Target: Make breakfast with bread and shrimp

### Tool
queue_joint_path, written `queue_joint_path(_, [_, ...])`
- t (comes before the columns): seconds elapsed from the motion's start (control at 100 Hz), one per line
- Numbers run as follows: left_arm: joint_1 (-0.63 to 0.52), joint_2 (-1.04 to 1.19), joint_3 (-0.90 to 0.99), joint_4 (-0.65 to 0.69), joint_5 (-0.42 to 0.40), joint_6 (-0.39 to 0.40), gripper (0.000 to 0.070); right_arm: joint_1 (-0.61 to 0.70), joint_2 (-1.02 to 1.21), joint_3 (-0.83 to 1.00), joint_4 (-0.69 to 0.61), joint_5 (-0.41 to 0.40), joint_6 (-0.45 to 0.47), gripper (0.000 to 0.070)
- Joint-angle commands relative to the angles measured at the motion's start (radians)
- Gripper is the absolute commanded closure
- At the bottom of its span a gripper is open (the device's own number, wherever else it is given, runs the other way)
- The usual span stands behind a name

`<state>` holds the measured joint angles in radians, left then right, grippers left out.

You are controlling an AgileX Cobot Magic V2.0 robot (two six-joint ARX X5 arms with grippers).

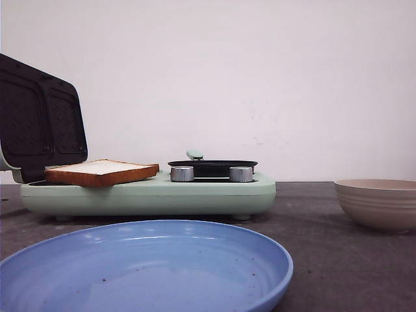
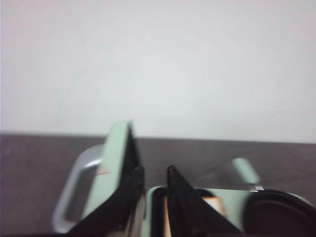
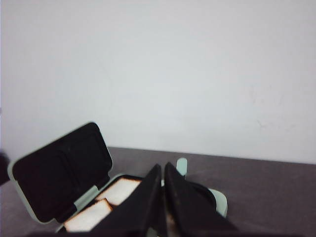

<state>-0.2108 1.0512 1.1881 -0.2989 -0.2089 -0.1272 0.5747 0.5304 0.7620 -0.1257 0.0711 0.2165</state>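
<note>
A slice of bread (image 1: 102, 171) lies tilted on the mint-green sandwich maker (image 1: 149, 195), whose dark lid (image 1: 40, 118) stands open. The right wrist view shows two pale bread slices (image 3: 121, 190) (image 3: 88, 219) in the maker beside the lid (image 3: 61, 170). My right gripper (image 3: 163, 166) hovers above the maker, shut, with only a thin slit between its fingers. A dim brownish patch low in that slit cannot be identified. My left gripper (image 2: 153, 169) is open beside the upright lid edge (image 2: 116, 163), with nothing between its fingers. The shrimp is out of view. Neither gripper shows in the front view.
A small black pan (image 1: 212, 165) with a mint handle (image 1: 194, 155) sits on the maker's right half, behind two metal knobs (image 1: 182, 173). A large blue plate (image 1: 146, 270) lies at the near edge. A beige bowl (image 1: 379, 203) stands at the right.
</note>
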Motion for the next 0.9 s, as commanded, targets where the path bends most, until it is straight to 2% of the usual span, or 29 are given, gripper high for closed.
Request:
queue_joint_path(0.0, [0.049,0.038,0.078,-0.013,0.016,-0.053,0.0700,0.005,-0.014,0.008,-0.023,-0.003,0.011,0.0698])
queue_joint_path(0.1, [0.156,0.118,0.172,-0.129,0.032,-0.046,0.0700,0.005,-0.045,0.008,-0.081,-0.003,0.008,0.0698])
queue_joint_path(0.15, [0.219,0.158,0.222,-0.188,0.069,-0.046,0.0700,0.005,-0.061,0.008,-0.111,-0.002,0.005,0.0698])
queue_joint_path(0.28, [0.380,0.264,0.349,-0.331,0.258,-0.065,0.0700,0.005,-0.092,0.008,-0.170,0.002,0.004,0.0698])
queue_joint_path(0.39, [0.479,0.358,0.431,-0.421,0.438,-0.148,0.0693,0.005,-0.106,0.008,-0.183,0.002,0.003,0.0698])
queue_joint_path(0.43, [0.507,0.388,0.452,-0.451,0.497,-0.179,0.0637,0.005,-0.109,0.008,-0.187,0.002,0.003,0.0698])
queue_joint_path(0.52, [0.558,0.452,0.472,-0.504,0.600,-0.234,0.0378,0.005,-0.109,0.008,-0.192,0.001,0.003,0.0698])
queue_joint_path(0.57, [0.575,0.479,0.472,-0.525,0.640,-0.259,0.0295,0.005,-0.109,0.008,-0.199,0.001,0.003,0.0698])
queue_joint_path(0.73, [0.598,0.563,0.472,-0.547,0.763,-0.302,0.0288,0.005,-0.109,0.008,-0.223,0.003,-0.021,0.0698])
queue_joint_path(0.89, [0.597,0.638,0.472,-0.527,0.808,-0.305,0.0288,0.005,-0.109,0.008,-0.225,0.009,-0.042,0.0698])
